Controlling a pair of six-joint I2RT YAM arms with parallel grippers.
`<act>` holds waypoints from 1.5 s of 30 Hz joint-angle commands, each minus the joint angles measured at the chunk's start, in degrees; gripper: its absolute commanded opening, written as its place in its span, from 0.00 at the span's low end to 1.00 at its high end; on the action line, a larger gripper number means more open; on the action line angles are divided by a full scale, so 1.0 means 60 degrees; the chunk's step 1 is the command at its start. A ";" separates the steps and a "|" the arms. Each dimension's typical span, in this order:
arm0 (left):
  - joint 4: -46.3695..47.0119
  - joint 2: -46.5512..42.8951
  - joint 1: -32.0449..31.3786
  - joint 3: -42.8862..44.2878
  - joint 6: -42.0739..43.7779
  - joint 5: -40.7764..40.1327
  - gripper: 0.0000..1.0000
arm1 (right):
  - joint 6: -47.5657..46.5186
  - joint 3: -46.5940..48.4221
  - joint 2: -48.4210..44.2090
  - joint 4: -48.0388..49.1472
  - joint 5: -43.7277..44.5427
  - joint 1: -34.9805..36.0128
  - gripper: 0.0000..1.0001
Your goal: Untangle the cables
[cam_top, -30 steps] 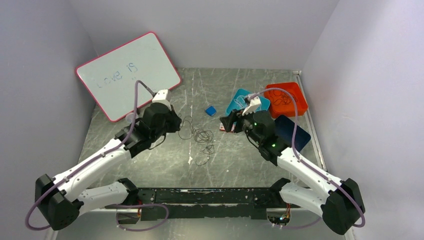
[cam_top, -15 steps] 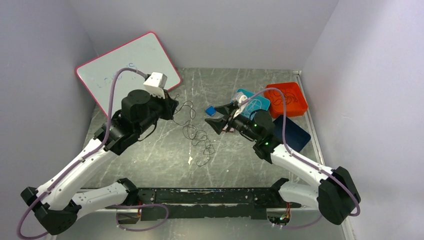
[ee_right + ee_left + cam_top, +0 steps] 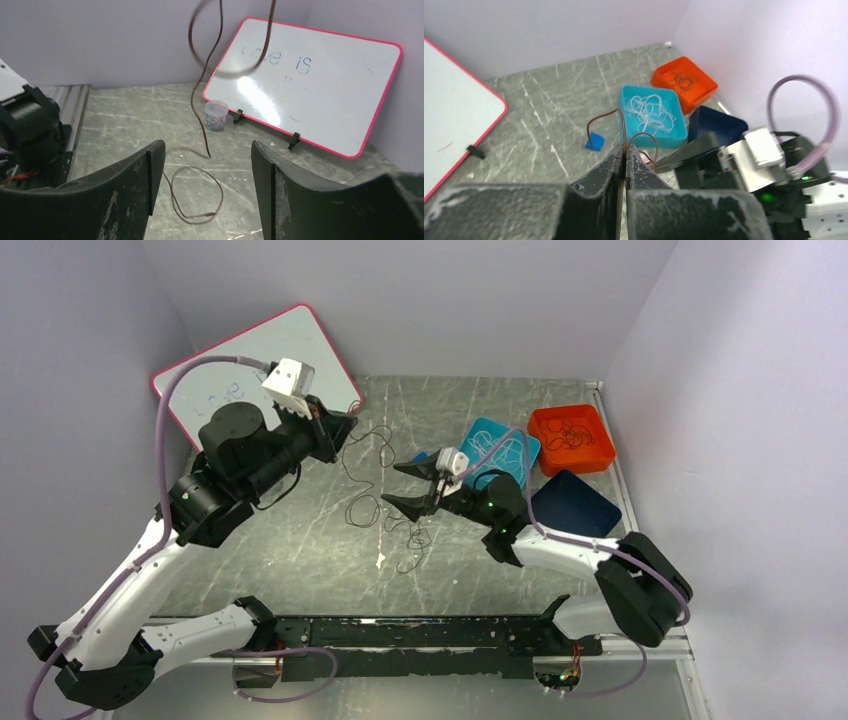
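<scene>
Dangling cables (image 3: 415,536) in clamped left pincer (image 3: 625,155), right pincer (image 3: 392,486) agape

Soft, even light all around me, shadows faint. In my right wrist view, glare blooms on the pink-framed whiteboard (image 3: 310,95), and the thin brown cable (image 3: 204,131) hanging close blurs.

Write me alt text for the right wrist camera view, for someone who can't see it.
A thin dark brown cable dangles from above between the open fingers of the right tool, with a loop lying on the grey marbled table below. Behind stand a pink-framed whiteboard reading "Love is" and a small plastic cup.
</scene>
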 commanded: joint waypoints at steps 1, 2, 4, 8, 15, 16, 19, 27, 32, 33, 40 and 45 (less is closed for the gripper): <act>0.0201 0.0339 0.0060 0.0890 0.0305 0.0734 0.07 | -0.0731 0.0211 0.0692 0.1453 -0.0287 0.0052 0.66; 0.0189 0.0375 0.0070 0.0996 0.0320 0.0782 0.07 | -0.0817 0.0318 0.0931 0.1507 -0.0279 0.0056 0.66; 0.0175 0.0446 0.0060 0.1156 0.0352 0.0827 0.07 | -0.0855 0.0498 0.1288 0.1760 -0.0267 0.0041 0.65; 0.0127 0.0554 0.0062 0.1335 0.0389 0.0835 0.07 | -0.0234 0.0939 0.2011 0.2506 -0.0528 0.0070 0.63; 0.0268 0.0565 0.0062 0.1313 0.0293 0.0804 0.07 | 0.0327 0.1402 0.2725 0.3186 -0.0452 0.0153 0.57; 0.0287 0.0557 0.0068 0.1317 0.0271 0.0825 0.07 | 0.0362 0.1470 0.2807 0.3125 -0.0397 0.0155 0.53; 0.0272 0.0578 0.0065 0.1439 0.0271 0.0885 0.07 | 0.0475 0.1526 0.2942 0.2976 -0.0001 0.0151 0.37; 0.0045 0.0481 0.0062 0.2286 0.0471 0.0317 0.07 | 0.0113 0.1013 0.2552 0.1615 0.1715 0.0144 0.02; -0.0453 0.0469 0.0066 0.3316 0.0848 -0.0255 0.07 | -0.0238 0.0379 0.2238 0.1225 0.2989 0.0116 0.00; -0.0539 0.0439 0.0065 0.3495 0.0932 -0.0393 0.07 | -0.0269 0.0290 0.2196 0.1135 0.3175 0.0095 0.00; -0.0794 0.0114 0.0071 0.4380 0.1446 -0.1390 0.07 | -0.0165 -0.0044 0.2320 0.0802 0.3903 -0.0034 0.00; -0.1223 -0.0009 0.0071 0.4903 0.1768 -0.1939 0.07 | 0.0062 -0.0209 0.2450 0.1047 0.4390 -0.0133 0.00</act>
